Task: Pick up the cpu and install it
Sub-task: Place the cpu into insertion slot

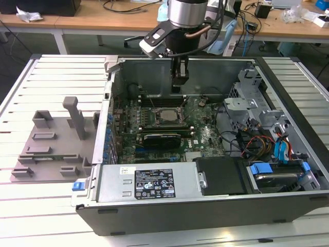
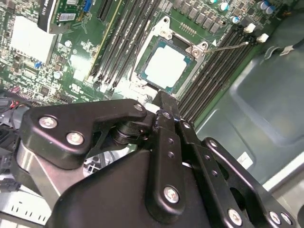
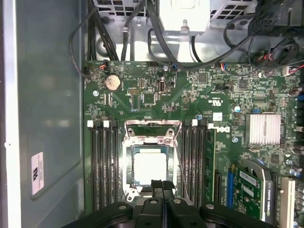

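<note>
Silvery cpu [image 3: 150,166] sits in socket [image 3: 129,142], near the closed claw [image 3: 163,183].

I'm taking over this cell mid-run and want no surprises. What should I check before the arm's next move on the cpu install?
1. The cpu lies inside the socket frame: ok, in both wrist views.
2. The cpu is seated flat and turned the right way: cannot tell.
3. The tool is free of the cpu: ok, it is shut, holds nothing, and sits over the socket frame's edge.
4. The thin lever beside the socket frame is latched: no.
5. The memory slots are untouched by the tool: ok.
6. The cables are away from the socket frame: ok.
</note>
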Available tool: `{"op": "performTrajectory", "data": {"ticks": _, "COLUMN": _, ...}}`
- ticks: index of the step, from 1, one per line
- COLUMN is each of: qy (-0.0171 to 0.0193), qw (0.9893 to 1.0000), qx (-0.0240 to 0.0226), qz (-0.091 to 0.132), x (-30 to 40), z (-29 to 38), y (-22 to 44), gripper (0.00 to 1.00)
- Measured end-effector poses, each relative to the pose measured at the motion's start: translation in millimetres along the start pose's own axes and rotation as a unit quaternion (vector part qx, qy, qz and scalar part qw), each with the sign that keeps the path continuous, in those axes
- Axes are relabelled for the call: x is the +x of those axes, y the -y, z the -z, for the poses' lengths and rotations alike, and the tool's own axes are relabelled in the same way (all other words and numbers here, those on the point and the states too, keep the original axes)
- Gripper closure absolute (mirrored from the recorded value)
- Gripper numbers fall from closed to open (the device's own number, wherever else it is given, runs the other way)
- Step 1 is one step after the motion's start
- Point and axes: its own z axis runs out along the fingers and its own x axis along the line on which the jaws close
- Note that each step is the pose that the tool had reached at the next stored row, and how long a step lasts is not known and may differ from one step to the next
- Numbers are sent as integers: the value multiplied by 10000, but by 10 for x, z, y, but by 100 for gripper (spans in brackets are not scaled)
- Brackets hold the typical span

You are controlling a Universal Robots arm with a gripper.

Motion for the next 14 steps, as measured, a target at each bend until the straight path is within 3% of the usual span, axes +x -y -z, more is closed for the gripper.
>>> {"op": "performTrajectory", "data": {"ticks": 6, "qy": 0, "qw": 10000, "qx": 0, "qz": 0, "x": -8, "z": 164, "y": 4, "gripper": 89}}
{"op": "performTrajectory", "data": {"ticks": 14, "qy": 0, "qw": 10000, "qx": 0, "qz": 0, "x": -15, "z": 313, "y": 8, "gripper": 89}}
